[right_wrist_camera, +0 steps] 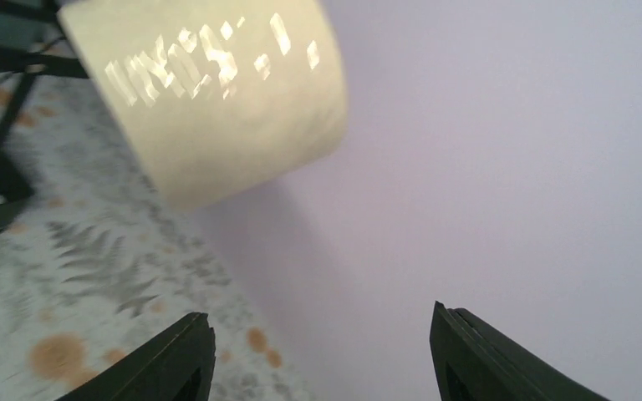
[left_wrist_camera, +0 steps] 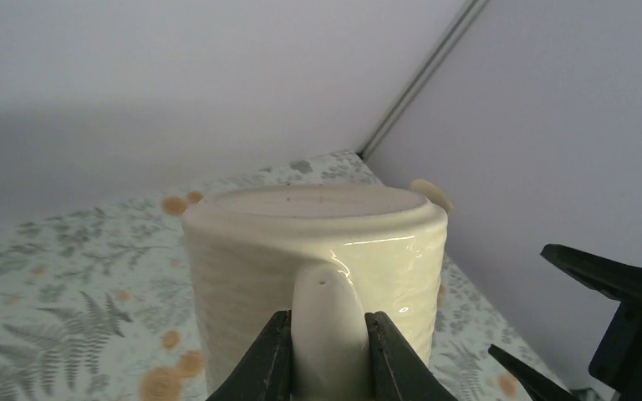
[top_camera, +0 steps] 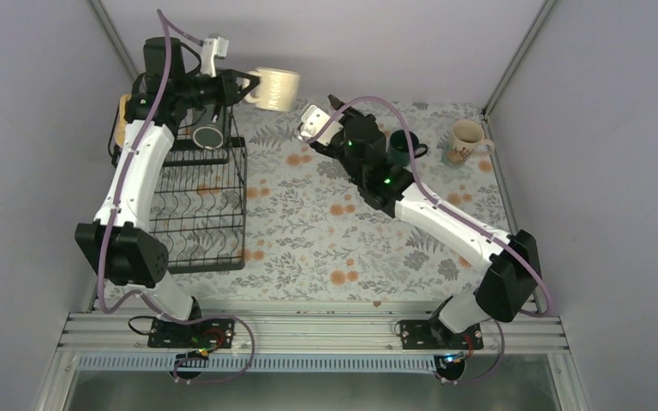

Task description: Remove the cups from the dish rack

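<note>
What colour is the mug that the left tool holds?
Pale cream mug; left wrist view shows it best.

Behind the left arm point(top_camera: 133, 171) — the yellow mug point(top_camera: 122, 128), mostly hidden.

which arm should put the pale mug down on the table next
Right. The left pincer is shut on the pale mug by its handle, holding it in the air clear of the dish rack. The right pincer is open and empty, short of the mug.
</note>
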`<state>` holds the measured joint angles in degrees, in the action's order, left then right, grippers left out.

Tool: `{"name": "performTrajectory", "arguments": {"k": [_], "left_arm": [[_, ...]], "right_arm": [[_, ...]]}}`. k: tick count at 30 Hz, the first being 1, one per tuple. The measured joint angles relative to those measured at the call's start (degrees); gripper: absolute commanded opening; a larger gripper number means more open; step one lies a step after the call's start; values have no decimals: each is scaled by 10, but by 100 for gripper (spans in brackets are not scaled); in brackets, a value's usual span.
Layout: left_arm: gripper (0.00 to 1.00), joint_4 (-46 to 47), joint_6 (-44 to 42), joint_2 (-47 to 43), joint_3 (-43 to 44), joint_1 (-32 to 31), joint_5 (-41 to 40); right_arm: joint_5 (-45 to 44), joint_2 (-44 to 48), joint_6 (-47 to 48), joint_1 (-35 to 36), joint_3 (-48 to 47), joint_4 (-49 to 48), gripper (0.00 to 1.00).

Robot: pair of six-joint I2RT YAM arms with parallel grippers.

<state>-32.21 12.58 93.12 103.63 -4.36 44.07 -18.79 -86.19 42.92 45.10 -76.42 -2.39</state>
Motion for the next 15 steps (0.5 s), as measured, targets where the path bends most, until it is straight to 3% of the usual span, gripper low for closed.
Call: {"name": "performTrajectory", "arguments": {"k": [5,15], "left_arm": [[2,37,48,38,9,-7,36],[2,155,146,64,9,-14,87]], "right_arm": [[-74,-11,46,27,31,-122,67],[-133,-66,162,63,71,-298,68]]}}
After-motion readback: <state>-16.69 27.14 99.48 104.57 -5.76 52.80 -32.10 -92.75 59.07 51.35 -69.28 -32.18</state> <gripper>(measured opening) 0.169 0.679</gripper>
